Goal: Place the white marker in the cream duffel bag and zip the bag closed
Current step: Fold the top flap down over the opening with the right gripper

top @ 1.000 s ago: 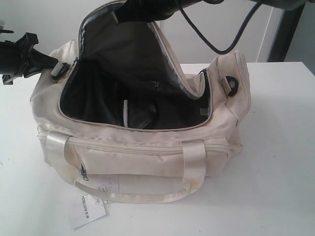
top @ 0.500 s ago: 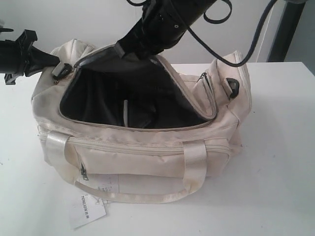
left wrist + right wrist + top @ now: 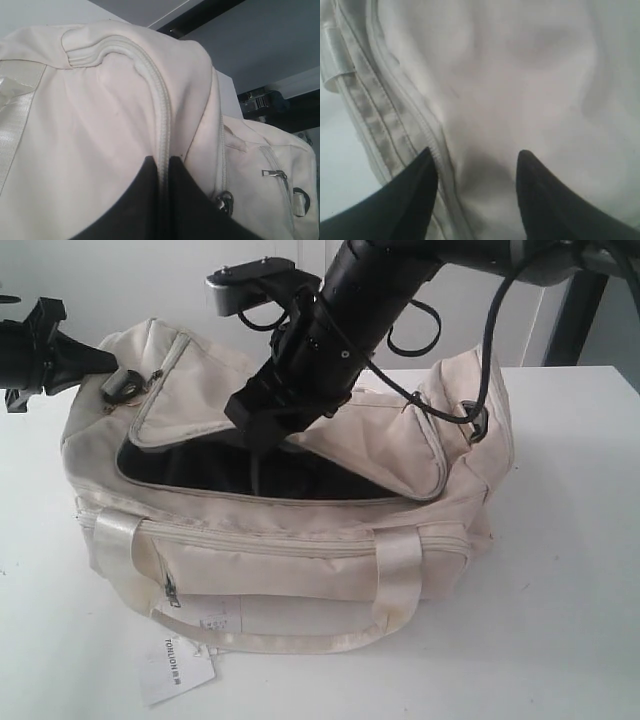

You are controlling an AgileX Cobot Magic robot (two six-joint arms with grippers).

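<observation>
My left gripper (image 3: 162,160) is clamped on the piped end seam of the bag (image 3: 300,570), 2 fingers pinched tight. My right gripper (image 3: 475,152) hangs with its jaws apart just over the flap (image 3: 385,445), holding nothing. I can't make out the marker in the dark gap just below it.

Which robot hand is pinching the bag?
The left gripper: its fingers clamp a seam of the cream satin duffel bag; the right gripper is open.
</observation>
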